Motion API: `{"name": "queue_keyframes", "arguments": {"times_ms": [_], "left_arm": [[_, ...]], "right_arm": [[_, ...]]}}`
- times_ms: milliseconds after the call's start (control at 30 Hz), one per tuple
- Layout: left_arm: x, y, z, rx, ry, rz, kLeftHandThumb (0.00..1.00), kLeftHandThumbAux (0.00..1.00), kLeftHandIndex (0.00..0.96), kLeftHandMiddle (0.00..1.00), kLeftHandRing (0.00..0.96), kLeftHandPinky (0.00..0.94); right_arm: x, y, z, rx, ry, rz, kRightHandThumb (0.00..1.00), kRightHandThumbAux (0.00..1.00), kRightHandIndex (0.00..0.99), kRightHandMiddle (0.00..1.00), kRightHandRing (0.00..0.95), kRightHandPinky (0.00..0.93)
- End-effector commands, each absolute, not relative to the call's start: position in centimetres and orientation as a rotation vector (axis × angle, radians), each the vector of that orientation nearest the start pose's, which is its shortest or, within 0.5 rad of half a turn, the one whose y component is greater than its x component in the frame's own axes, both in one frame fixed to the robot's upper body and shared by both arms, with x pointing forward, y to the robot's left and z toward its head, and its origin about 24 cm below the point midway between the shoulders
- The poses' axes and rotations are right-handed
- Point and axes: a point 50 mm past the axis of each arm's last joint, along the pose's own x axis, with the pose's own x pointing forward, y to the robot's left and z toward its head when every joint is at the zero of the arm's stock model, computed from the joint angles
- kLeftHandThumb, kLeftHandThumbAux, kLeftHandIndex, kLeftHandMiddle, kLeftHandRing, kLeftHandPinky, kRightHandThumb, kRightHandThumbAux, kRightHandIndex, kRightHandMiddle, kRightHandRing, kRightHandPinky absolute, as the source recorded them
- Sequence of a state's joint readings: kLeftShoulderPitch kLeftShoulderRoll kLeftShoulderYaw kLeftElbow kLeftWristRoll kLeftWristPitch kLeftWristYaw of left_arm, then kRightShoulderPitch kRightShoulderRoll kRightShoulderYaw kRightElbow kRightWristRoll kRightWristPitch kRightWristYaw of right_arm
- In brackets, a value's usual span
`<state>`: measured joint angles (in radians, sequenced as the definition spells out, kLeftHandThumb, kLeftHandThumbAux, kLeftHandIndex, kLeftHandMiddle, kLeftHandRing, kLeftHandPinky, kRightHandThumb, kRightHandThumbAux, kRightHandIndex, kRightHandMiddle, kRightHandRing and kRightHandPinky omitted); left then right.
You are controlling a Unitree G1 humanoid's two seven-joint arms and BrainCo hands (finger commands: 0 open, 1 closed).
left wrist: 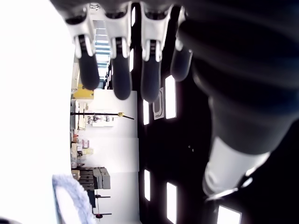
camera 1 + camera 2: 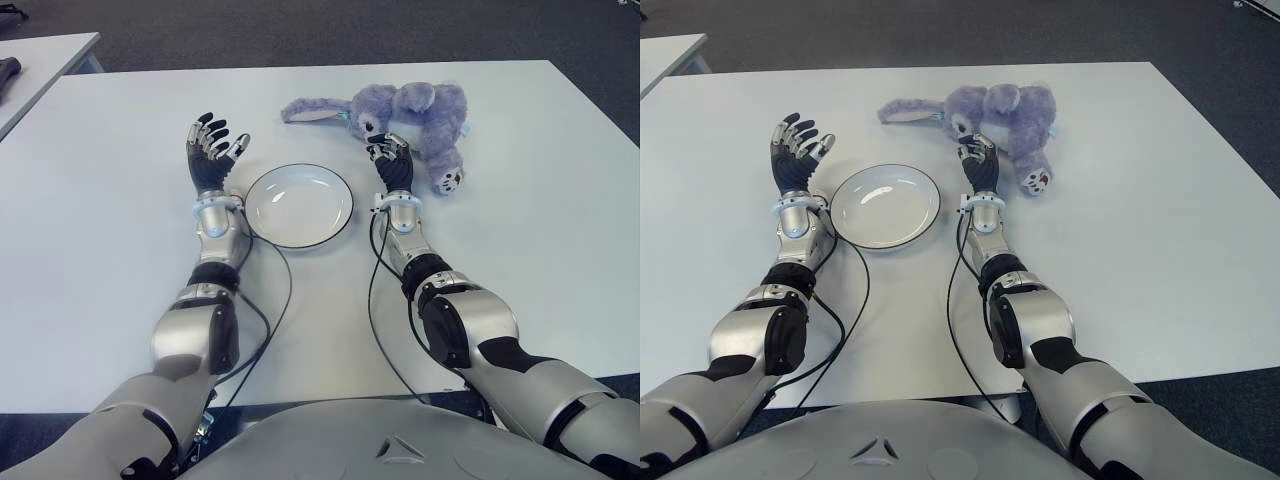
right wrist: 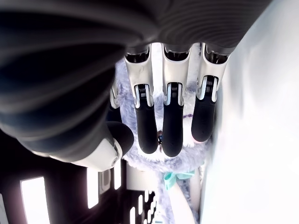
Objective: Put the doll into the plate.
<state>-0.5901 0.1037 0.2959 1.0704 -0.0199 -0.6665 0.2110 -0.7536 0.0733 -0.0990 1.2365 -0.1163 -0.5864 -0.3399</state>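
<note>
You have the plate [image 2: 299,206] on the tabletop [image 2: 110,250] about midway between its left and right edges, with the two hands flanking it. Your left hand [image 2: 210,153] stands just left of the plate, toward its far-left rim, fingers spread and holding nothing. Your right hand [image 2: 391,166] is just right of the plate, its extended fingertips [image 3: 173,135] close up against the doll [image 2: 410,115]. The doll lies behind the plate and to its right, toward the tabletop's far edge, stretched left to right. A second table's corner [image 2: 45,60] sits beyond the far-left corner.
</note>
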Motion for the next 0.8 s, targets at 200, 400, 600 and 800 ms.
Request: {"name": "queue_keyframes", "arguments": {"times_ms": [200, 400, 600, 800], "left_arm": [[19.97, 20.26, -10.53, -0.095, 0.43, 0.525, 0.0, 0.843, 0.224, 0.3, 0.286, 0.249], [20.03, 20.23, -10.53, -0.091, 0.434, 0.522, 0.0, 0.814, 0.222, 0.301, 0.289, 0.251], [20.11, 20.37, -10.53, -0.094, 0.438, 0.519, 0.0, 0.808, 0.219, 0.302, 0.292, 0.254], [20.12, 20.36, -10.53, -0.098, 0.437, 0.514, 0.0, 0.799, 0.208, 0.302, 0.29, 0.244]], "right_arm": [[27.91, -8.67, -5.97, -0.033, 0.348, -0.102, 0.686, 0.743, 0.407, 0.353, 0.361, 0.333], [27.93, -8.72, -5.97, -0.028, 0.35, -0.105, 0.688, 0.742, 0.408, 0.356, 0.365, 0.344], [27.98, -8.71, -5.91, -0.021, 0.347, -0.108, 0.69, 0.741, 0.409, 0.357, 0.367, 0.343], [28.17, -8.6, -5.59, -0.018, 0.325, -0.116, 0.69, 0.742, 0.408, 0.354, 0.365, 0.345]]}}
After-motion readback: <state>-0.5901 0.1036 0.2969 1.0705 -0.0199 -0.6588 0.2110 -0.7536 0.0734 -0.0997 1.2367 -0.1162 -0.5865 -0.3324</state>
